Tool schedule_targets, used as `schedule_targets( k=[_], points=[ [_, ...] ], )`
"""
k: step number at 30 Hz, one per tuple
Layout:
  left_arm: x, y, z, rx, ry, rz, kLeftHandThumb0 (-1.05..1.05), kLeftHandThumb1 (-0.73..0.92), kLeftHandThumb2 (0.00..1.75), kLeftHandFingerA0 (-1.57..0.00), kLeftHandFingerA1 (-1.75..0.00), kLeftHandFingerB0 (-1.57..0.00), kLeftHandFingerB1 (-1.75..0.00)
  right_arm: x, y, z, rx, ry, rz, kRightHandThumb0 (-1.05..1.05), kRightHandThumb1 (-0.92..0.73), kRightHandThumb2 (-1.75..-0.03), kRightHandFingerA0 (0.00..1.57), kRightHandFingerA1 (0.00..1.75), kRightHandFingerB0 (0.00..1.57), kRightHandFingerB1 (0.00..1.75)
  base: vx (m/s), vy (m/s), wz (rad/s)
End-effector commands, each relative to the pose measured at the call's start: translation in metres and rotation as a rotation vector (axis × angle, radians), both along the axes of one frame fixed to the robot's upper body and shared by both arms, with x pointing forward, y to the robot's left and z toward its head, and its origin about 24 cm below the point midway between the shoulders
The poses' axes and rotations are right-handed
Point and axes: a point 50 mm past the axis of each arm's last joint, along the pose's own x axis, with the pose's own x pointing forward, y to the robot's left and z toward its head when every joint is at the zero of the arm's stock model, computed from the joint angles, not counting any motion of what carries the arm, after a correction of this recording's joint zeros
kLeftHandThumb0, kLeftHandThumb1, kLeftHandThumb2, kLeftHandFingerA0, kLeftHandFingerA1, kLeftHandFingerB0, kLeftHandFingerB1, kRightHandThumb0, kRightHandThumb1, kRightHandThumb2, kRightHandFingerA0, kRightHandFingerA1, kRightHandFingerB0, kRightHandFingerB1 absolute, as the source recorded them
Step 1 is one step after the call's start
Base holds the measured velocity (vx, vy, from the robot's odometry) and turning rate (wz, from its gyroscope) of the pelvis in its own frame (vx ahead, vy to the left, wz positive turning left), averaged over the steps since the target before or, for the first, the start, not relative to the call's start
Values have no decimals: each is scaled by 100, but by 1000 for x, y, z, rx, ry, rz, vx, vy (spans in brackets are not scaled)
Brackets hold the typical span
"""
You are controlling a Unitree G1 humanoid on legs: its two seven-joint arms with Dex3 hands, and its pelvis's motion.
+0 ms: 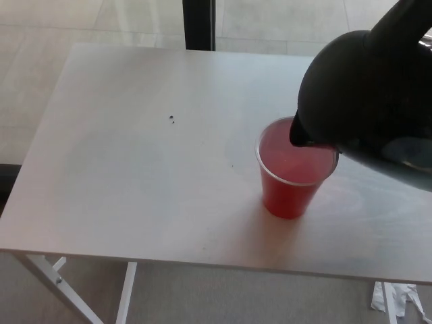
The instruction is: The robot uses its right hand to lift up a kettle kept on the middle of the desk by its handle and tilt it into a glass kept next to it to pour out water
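Kettle (368, 101) fills the upper right of the head view, tilted forward over the cup (291, 177), and neither robot hand can be made out. A dark shape running off the top right corner may be the handle or part of the right arm; I cannot tell which, so how the fingers sit and what they grip cannot be told. The left hand does not show at all.

The kettle hangs clear of the desk (135, 169), its spout (297, 135) dipped just above the far rim of the cup, slightly inside the opening. No stream of water is visible between them.

Judging by its bulk, the kettle is rigid and fairly heavy, more so if it holds water, and its smooth dark shell looks slippery. The handle is the sensible place to hold, firmly enough that the body cannot swing as it tips.

The cup is thin red plastic, standing upright near the right middle of the desk. It is probably light and easy to knock over, so the spout should stay off its rim.
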Motion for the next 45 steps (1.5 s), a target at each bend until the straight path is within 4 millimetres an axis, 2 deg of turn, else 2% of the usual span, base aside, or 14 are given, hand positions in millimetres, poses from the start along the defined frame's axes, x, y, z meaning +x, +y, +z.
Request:
schedule_targets(
  k=[1,4,7,9,13,15,16,18,23,24,26,36,37,45],
  points=[
    [3,5,7,20,9,-5,-91,92,73,-53,-51,-34,-39,-2,10,10,-88,-27,57,-18,-49,-117,89,175,70,169,0,0,0],
    [3,6,8,29,14,-9,-91,92,75,-54,-51,-35,-38,-2,17,11,-156,-37,71,-20,-52,-113,90,175,70,165,0,0,0],
    [3,5,8,32,13,-15,-91,92,75,-53,-51,-35,-39,-5,23,13,-200,-34,73,-19,-51,-106,93,175,91,92,0,0,0],
    [4,6,9,34,11,-17,-90,79,118,-50,-60,-31,-51,-6,27,15,-221,-45,98,-17,-47,-111,98,164,93,111,0,0,0],
    [4,6,9,28,11,-12,-90,92,75,-52,-50,-35,-39,-6,33,14,-273,-65,132,-20,-45,-111,92,175,76,162,0,0,0],
    [5,5,9,24,10,-14,-89,78,118,-51,-61,-31,-51,-7,36,12,-318,-98,144,-20,-45,-106,93,175,72,174,0,0,0],
    [5,5,9,28,7,-20,-90,92,75,-53,-52,-35,-40,-8,41,11,-351,-125,156,-23,-49,-99,94,175,71,170,0,0,0],
    [5,5,9,31,8,-18,-92,92,74,-54,-51,-36,-39,-10,45,12,-352,-116,164,-25,-44,-109,95,175,70,175,0,0,0],
    [5,6,10,38,6,-28,-94,79,119,-50,-61,-31,-51,-11,52,16,-391,-86,116,-23,-47,-102,92,175,67,172,0,0,0],
    [6,6,11,35,4,-28,-92,92,74,-52,-51,-34,-39,-12,53,17,-399,-87,111,-23,-51,-95,91,175,67,170,0,0,0],
    [8,6,11,28,4,-27,-91,92,75,-53,-52,-34,-40,-14,56,21,-389,-84,98,-22,-52,-91,92,175,76,115,0,0,0],
    [9,6,12,18,-1,-28,-91,92,75,-52,-53,-34,-41,-19,65,24,-412,-27,50,-22,-46,-102,92,175,78,145,0,0,0],
    [9,6,13,26,3,-31,-96,92,78,-54,-53,-33,-40,-20,67,24,-392,-12,47,-23,-48,-101,92,175,79,114,0,0,0],
    [7,5,11,36,7,-32,-92,92,76,-51,-53,-34,-41,-24,75,24,-384,13,32,-23,-51,-100,93,175,68,166,0,0,0]
  ],
)
